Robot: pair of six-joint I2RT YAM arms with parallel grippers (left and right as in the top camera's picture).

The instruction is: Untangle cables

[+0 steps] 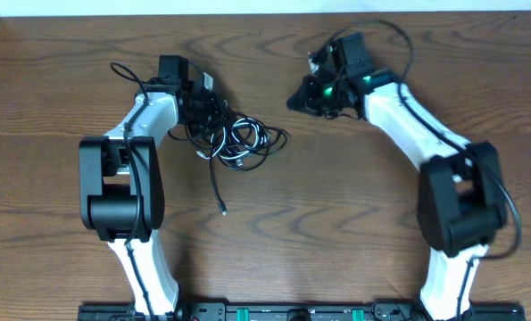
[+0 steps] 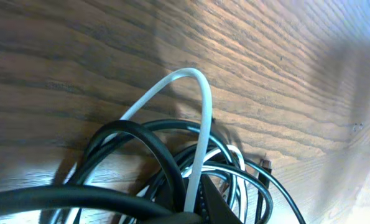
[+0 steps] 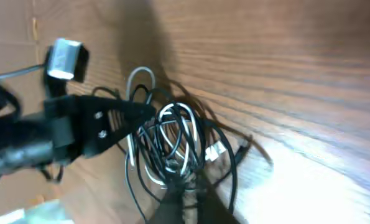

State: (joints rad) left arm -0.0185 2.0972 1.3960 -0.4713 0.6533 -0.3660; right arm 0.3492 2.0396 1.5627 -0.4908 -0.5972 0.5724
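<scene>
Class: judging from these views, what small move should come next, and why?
Probably bring the right gripper over to pin the black cables: the left gripper seems to pinch the raised white cable, while the right hangs clear of the tangle, so nothing anchors the rest.

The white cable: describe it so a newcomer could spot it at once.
On the wooden table, find the tangle at the left gripper. Among its black cords, the white cable is the only pale one, arching up in a narrow loop.

A brown wood-grain table [image 1: 274, 241] fills the view, with a pale strip [image 1: 247, 7] along its far edge.
</scene>
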